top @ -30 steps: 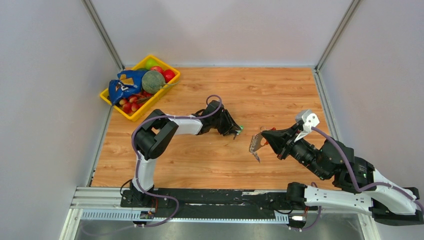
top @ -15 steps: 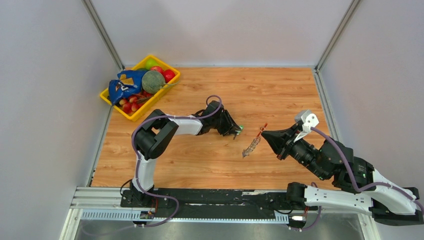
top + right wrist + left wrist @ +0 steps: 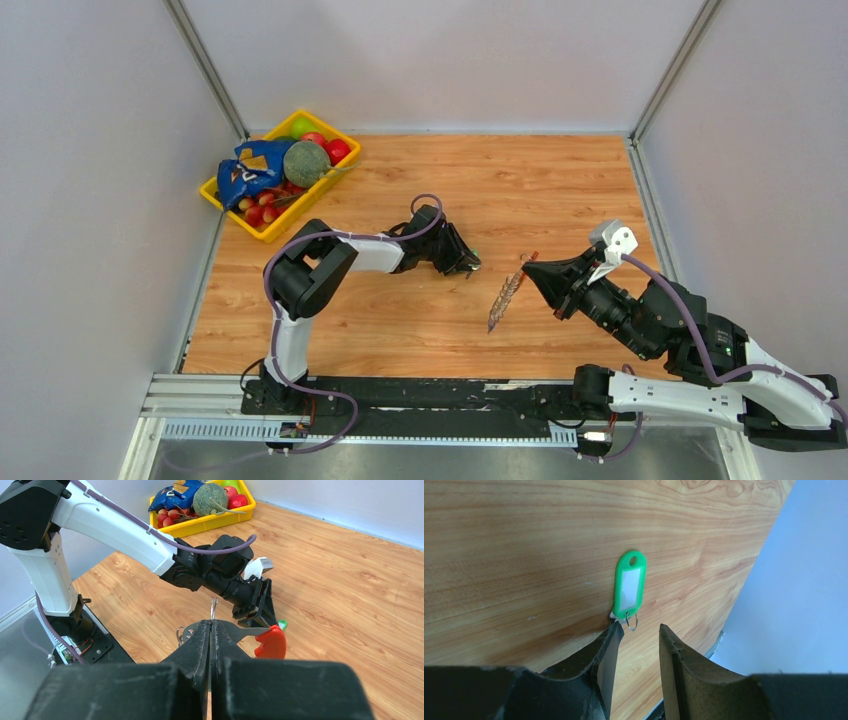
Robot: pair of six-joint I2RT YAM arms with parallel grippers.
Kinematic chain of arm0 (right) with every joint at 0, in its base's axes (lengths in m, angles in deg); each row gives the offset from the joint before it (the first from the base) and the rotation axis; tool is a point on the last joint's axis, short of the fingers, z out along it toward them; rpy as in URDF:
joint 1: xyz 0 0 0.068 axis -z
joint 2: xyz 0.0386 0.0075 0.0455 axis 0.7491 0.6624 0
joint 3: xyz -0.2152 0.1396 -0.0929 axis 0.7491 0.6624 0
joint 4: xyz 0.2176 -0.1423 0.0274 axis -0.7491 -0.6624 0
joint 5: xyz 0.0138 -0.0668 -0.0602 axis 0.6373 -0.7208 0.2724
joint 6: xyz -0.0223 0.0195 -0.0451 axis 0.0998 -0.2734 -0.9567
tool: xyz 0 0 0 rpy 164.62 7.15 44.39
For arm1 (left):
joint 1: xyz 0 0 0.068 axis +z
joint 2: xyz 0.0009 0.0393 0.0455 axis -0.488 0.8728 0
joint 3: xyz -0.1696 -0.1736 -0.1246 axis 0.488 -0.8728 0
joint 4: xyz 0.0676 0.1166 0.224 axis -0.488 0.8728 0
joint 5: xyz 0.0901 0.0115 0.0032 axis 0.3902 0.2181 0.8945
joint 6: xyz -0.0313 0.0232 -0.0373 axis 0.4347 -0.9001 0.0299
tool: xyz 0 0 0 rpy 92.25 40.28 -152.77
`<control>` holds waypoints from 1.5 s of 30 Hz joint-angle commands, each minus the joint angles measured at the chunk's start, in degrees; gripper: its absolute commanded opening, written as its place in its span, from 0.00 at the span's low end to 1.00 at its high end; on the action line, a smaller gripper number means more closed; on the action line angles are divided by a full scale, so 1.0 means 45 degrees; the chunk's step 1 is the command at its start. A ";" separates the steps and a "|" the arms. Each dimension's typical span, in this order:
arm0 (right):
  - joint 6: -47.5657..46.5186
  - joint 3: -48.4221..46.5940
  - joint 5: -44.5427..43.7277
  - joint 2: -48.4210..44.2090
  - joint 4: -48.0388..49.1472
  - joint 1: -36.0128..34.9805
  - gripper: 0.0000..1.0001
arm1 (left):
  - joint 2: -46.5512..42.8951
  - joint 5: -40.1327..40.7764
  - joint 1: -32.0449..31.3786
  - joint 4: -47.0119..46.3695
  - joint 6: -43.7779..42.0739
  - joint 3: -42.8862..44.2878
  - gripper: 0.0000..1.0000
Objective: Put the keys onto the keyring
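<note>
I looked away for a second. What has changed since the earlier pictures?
The keyring dangling from the shut right hand swung, its lower end going left, away from that hand. The left hand edged slightly left, by the green key tag. The right hand kept its grip; the left stayed open.

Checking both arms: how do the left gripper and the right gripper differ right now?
The left gripper is open and empty; the right gripper is shut on the keyring. The left gripper points at the green key tag lying on the table; the right gripper has the keyring hanging from it. Both are black.
</note>
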 commanded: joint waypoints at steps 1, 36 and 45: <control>0.0112 0.0014 -0.0044 -0.0086 0.0479 -0.0056 0.00 | 0.0038 0.0078 -0.0084 -0.0056 0.0058 0.0133 0.44; 0.0219 -0.0063 0.0055 -0.0579 0.0073 -0.0056 0.00 | -0.0560 -0.0162 -0.0282 0.0901 -0.1821 0.1490 0.00; 0.0077 -0.0884 0.0313 -0.0204 -0.0608 -0.0056 0.00 | -0.3185 -0.0854 -0.0101 0.1756 -0.3493 0.0533 0.00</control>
